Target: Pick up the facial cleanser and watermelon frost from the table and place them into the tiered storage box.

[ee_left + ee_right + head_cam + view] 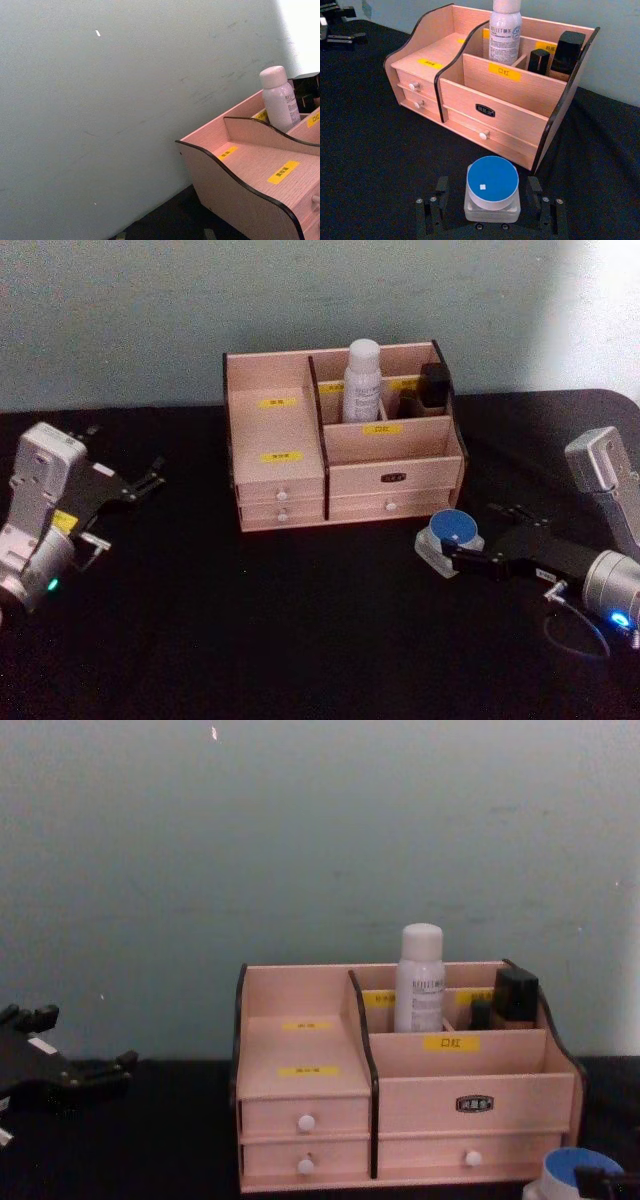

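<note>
The tiered storage box (285, 430) (240, 170) (495, 110) (470, 1070) stands at the middle back of the black table. The facial cleanser (362, 380) (279, 100) (505, 32) (420, 980), a white bottle with a white cap, stands upright in a rear compartment of the box. The watermelon frost (452, 532) (492, 182) (570, 1175), a squat pale jar with a blue lid, rests on the table in front of the box's right end. My right gripper (455, 552) (488, 189) straddles the jar, open, with small gaps to its sides. My left gripper (152, 475) (120, 1070) hovers open at the far left.
Two black lipstick-like cases (432, 388) (566, 50) stand in the box's rear right compartment. A pale wall (300, 840) runs close behind the box. Black tabletop (250, 620) stretches in front of the box and between the arms.
</note>
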### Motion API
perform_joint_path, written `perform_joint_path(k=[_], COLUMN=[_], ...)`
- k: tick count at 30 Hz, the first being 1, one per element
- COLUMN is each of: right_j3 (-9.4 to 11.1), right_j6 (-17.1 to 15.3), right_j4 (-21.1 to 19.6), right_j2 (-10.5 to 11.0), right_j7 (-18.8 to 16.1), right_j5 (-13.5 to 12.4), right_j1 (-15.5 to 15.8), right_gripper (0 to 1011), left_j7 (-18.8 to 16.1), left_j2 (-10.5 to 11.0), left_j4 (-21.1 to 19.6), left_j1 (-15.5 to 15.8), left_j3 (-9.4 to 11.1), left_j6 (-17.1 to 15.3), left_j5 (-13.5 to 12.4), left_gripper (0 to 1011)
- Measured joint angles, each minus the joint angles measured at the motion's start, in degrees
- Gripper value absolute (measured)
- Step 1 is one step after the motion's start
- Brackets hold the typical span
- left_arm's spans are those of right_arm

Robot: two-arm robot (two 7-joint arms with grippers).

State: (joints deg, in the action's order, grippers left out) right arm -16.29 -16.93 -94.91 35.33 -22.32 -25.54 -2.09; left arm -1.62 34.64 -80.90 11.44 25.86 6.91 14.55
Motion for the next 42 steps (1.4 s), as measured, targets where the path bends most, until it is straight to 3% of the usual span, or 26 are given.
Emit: perform_joint_path(k=[20,42], right_j3=[-1.8,-2.4], right_j6=[0.0,-0.1], right_j4=[3.2,5.1], right_j2=[-1.1,-2.2], right_j7=[-0.3,0.1], right_j5=[0.7,1.3], right_j1=[-2.4,-3.3], right_gripper=[1002,1002], left_j7=[0.0,0.0], left_j2=[0.0,0.0], left_j4=[0.0,0.0], left_j1=[0.0,0.0], left_j3=[0.0,0.0], left_j6=[0.0,0.0], left_j5=[0.0,0.0], left_gripper=[1001,1001])
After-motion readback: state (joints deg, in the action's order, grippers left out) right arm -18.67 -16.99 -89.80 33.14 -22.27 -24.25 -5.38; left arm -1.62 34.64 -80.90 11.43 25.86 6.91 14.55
